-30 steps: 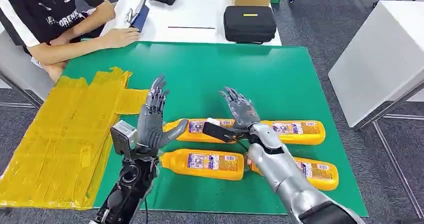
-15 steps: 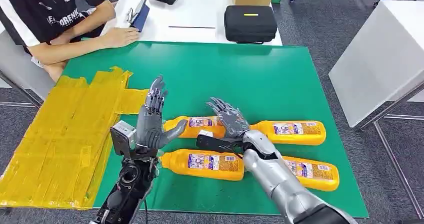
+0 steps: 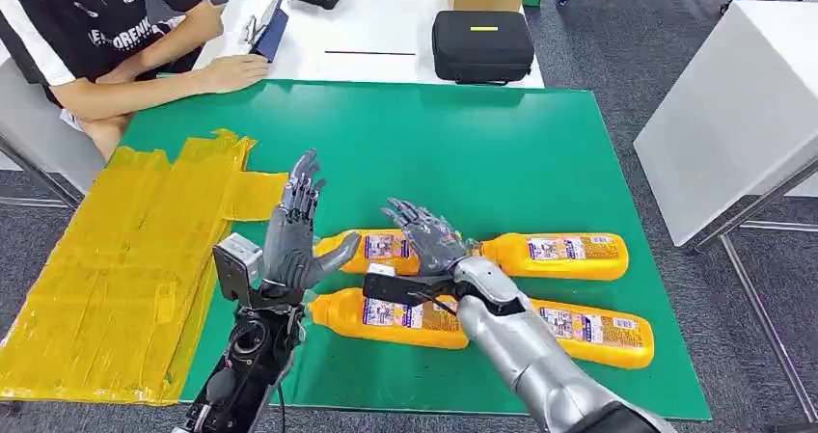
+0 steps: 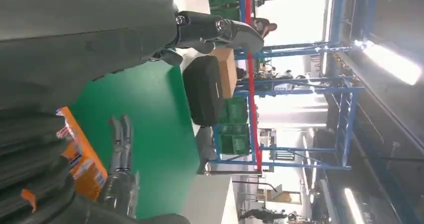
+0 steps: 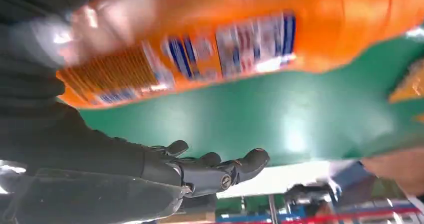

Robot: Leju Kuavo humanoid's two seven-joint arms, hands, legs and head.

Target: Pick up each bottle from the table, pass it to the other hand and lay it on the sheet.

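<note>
Green table [image 3: 502, 153]; right robot hand [image 3: 424, 237] spread over bottle [image 3: 381, 248].

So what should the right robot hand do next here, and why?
Probably lower and close the right robot hand on the far-left bottle. Its fingers are spread, holding nothing, right above that bottle. All four bottles lie on the green mat, none on the yellow sheet. The left robot hand stands open and upright beside it, seemingly ready to receive.

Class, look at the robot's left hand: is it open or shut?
Open. The left hand stands raised above the green table with fingers spread upward and thumb out, holding nothing.
</note>
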